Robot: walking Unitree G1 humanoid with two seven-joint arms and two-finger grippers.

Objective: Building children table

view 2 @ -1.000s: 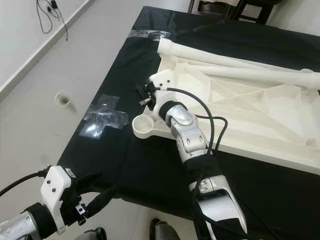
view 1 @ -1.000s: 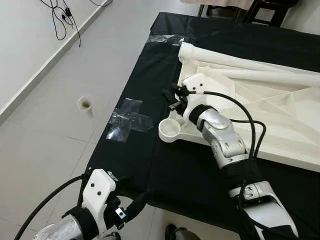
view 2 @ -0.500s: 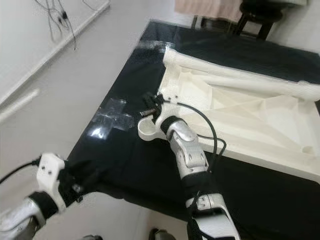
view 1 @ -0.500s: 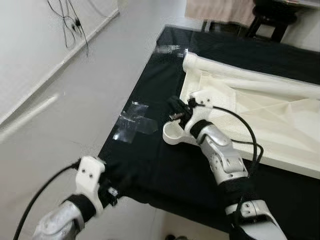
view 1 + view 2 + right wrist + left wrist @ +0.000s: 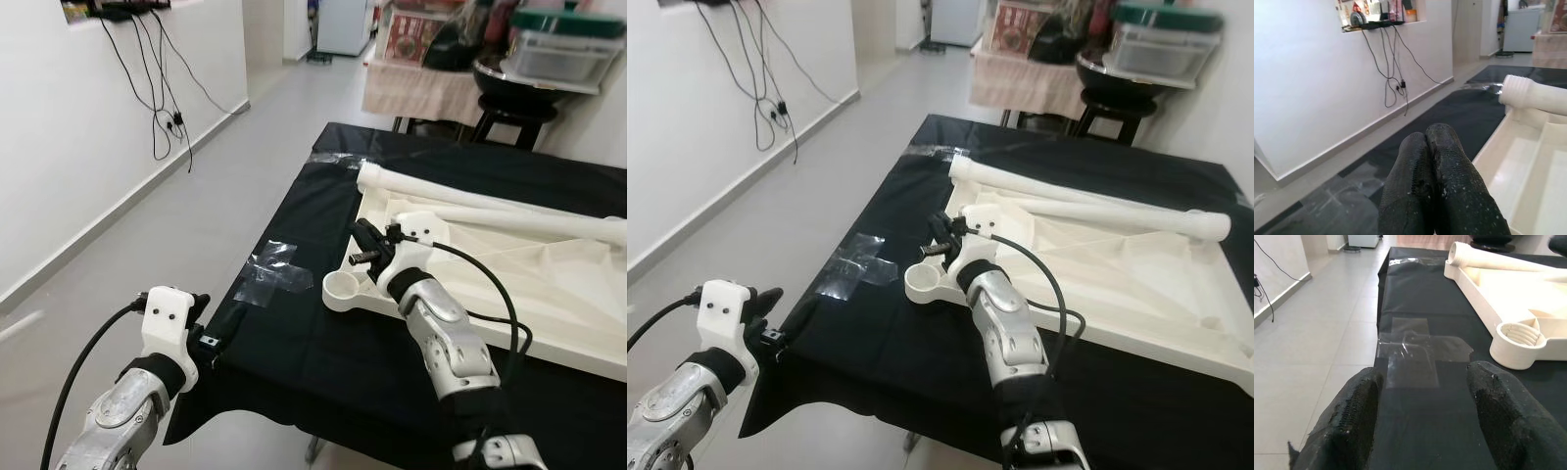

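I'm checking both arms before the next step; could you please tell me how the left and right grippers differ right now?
The left gripper has its jaws spread apart, while the right gripper has its jaws pressed together, holding nothing. The left gripper hovers by the near edge of the black-covered table, facing the taped patch; the right gripper sits over the corner socket of the white tabletop. Both have black fingers.

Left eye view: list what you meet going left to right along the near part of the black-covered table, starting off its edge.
left pincer at the table's near left corner → clear tape patch on the black cloth → round leg socket at the corner of the white tabletop → right pincer above that corner → white tabletop's ribbed underside.
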